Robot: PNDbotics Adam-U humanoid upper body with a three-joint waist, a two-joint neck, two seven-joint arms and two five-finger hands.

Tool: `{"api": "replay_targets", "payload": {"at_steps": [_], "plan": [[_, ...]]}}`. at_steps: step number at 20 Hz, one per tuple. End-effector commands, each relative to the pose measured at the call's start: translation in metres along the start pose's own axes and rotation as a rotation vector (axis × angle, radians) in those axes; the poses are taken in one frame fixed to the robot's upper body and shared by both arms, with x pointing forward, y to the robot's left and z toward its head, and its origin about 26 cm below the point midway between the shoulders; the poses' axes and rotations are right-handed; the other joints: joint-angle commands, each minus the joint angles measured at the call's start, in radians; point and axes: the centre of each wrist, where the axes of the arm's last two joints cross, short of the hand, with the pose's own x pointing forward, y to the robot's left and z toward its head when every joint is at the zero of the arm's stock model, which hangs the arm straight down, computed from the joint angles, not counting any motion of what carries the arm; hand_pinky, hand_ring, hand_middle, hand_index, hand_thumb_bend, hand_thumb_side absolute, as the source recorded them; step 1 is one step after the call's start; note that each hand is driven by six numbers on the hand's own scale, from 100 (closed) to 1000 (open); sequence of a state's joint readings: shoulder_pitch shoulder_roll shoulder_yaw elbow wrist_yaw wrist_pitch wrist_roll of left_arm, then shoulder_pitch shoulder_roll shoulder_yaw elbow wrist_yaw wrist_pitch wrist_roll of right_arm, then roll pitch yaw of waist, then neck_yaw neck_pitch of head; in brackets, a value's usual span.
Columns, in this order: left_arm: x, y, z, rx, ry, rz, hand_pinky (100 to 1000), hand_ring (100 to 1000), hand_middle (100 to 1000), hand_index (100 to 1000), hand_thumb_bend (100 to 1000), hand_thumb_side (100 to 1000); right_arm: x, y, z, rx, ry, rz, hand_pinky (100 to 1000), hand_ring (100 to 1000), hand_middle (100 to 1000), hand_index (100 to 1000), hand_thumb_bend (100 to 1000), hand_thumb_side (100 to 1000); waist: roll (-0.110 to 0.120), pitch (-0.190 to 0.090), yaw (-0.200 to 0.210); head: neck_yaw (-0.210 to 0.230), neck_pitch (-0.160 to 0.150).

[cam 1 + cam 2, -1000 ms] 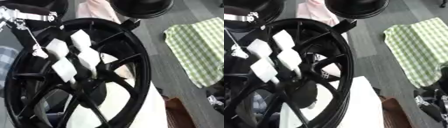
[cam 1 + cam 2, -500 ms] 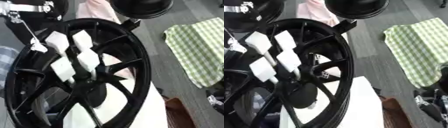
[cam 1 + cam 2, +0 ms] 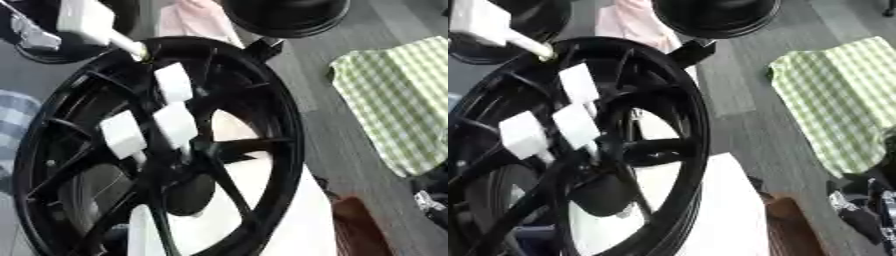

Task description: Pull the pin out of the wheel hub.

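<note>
Wheel hub [image 3: 262, 150]: black, multi-spoke, standing tilted across the left and middle of both views, resting on a white surface [image 3: 289, 210] visible through its spokes.

Seated pins [image 3: 175, 122]: three white block-headed pins stand close together near the hub's centre, their stems entering the dark central boss [image 3: 601, 192]. One sits upper, near the top spokes; one middle; one lower left.

Free pin [image 3: 87, 20]: a fourth white block-headed pin with a pale stem hangs at the upper left, clear of the centre; its stem tip points down and right, at the hub's upper rim. Whether the tip touches the rim cannot be told.

Left hand [image 3: 31, 32]: only a dark and silver fragment shows at the top-left corner, just beside the free pin's head. Its fingers are not distinguishable, so how far open it is cannot be told, but it holds the pin.

Surroundings: green checked cloth [image 3: 398, 95] on grey floor at right; pink cloth [image 3: 632, 25] at top centre; black round object [image 3: 715, 15] beside it.
</note>
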State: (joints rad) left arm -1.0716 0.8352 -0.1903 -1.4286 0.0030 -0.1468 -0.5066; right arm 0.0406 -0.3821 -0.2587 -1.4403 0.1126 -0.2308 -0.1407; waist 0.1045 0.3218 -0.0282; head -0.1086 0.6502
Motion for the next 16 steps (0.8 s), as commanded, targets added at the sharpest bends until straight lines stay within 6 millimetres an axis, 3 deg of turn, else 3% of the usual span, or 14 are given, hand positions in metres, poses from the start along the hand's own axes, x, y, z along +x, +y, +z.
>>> {"api": "replay_targets", "payload": {"at_steps": [1,8,15,16], "plan": [[-0.006,0.035,0.034,0.151,0.068,-0.02,522,397,169,363,447,100,0.003,-0.01,-0.002,-0.021,-0.013,0.015,526,649,534,717,347,369,-0.009,-0.031,0.006,-0.004,0.004],[-0.055,0.039,0.122,0.363,0.356,0.002,515,396,171,369,427,100,-0.001,-0.012,0.001,-0.038,0.001,0.012,525,648,533,717,348,368,-0.013,-0.037,0.025,-0.003,0.012],[-0.088,0.002,0.196,0.475,0.622,-0.05,529,418,200,399,427,100,-0.005,-0.014,0.005,-0.059,0.018,0.009,525,648,533,716,351,366,-0.023,-0.043,0.044,-0.011,0.022],[-0.091,-0.006,0.204,0.472,0.656,-0.067,547,437,233,433,474,100,-0.006,-0.014,0.005,-0.062,0.021,0.009,525,648,533,716,351,366,-0.025,-0.044,0.045,-0.012,0.022]]}}
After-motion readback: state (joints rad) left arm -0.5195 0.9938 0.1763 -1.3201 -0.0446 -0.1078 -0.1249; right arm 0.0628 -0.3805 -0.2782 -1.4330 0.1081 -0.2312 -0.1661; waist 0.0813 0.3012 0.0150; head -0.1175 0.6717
